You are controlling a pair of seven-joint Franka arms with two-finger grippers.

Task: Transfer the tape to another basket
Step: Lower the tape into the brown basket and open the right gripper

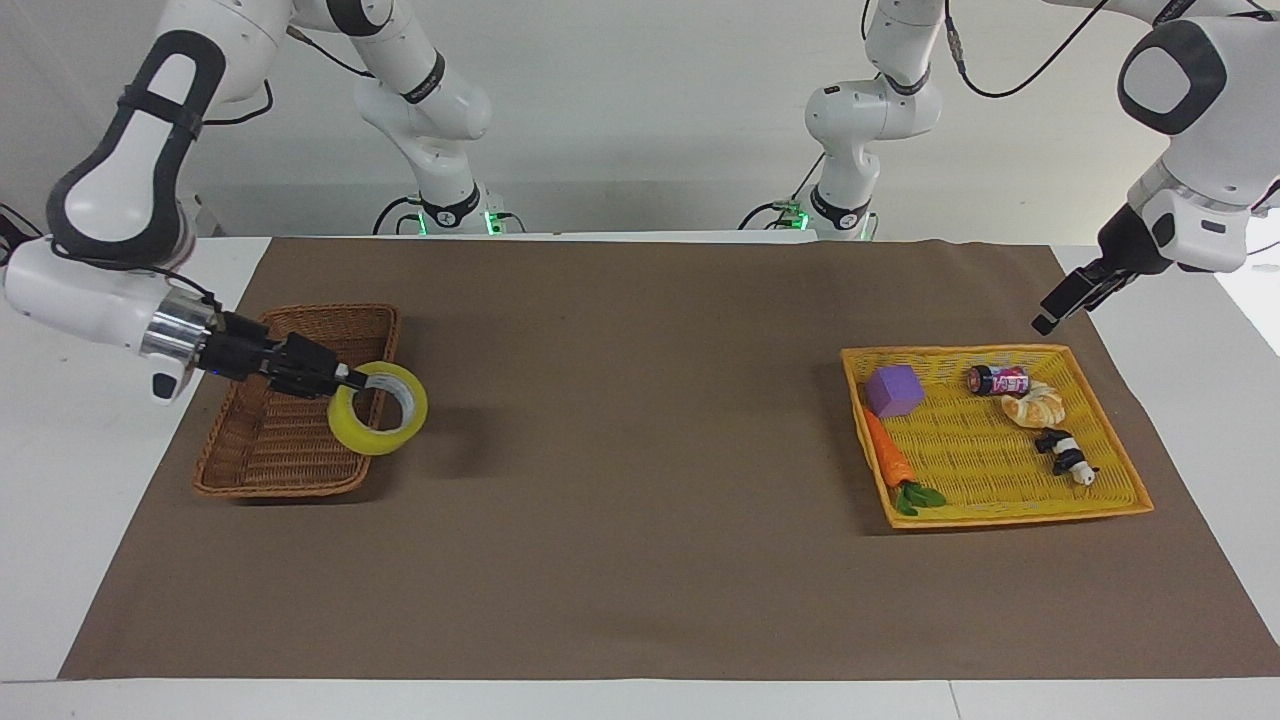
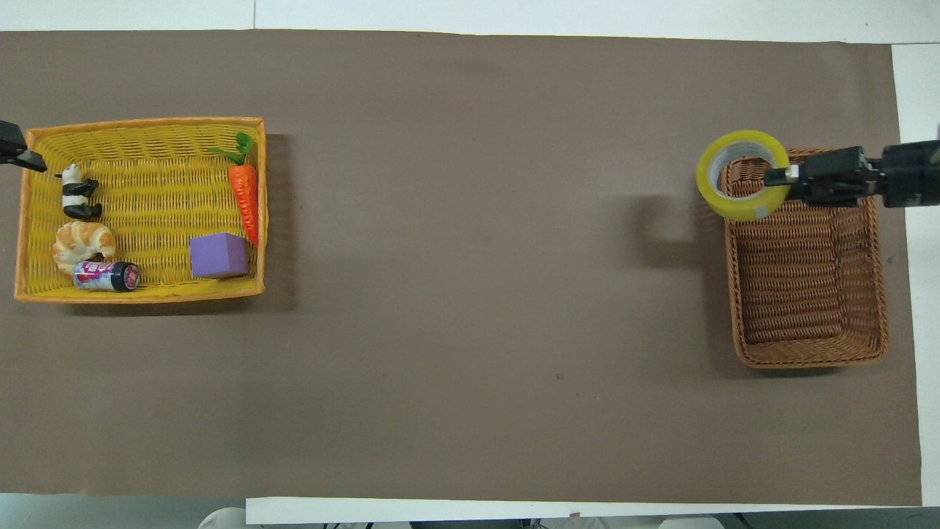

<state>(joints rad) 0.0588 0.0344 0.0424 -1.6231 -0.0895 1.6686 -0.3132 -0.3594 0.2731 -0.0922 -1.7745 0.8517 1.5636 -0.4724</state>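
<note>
My right gripper (image 1: 342,383) is shut on the rim of the yellow tape roll (image 1: 365,432) and holds it in the air over the brown wicker basket's (image 1: 270,450) rim, on the side toward the table's middle. In the overhead view the tape (image 2: 709,184) covers a corner of the basket (image 2: 808,294), with the right gripper (image 2: 777,176) reaching in over the basket. My left gripper (image 1: 1058,306) is up in the air over the mat's edge beside the yellow tray and holds nothing. Only its tip (image 2: 15,147) shows in the overhead view.
The bright yellow flat tray (image 1: 1000,512) at the left arm's end holds a purple block (image 1: 893,390), a carrot (image 1: 890,460), a small can (image 1: 998,380), a croissant (image 1: 1035,405) and a panda figure (image 1: 1065,455). A brown mat (image 1: 640,520) covers the table.
</note>
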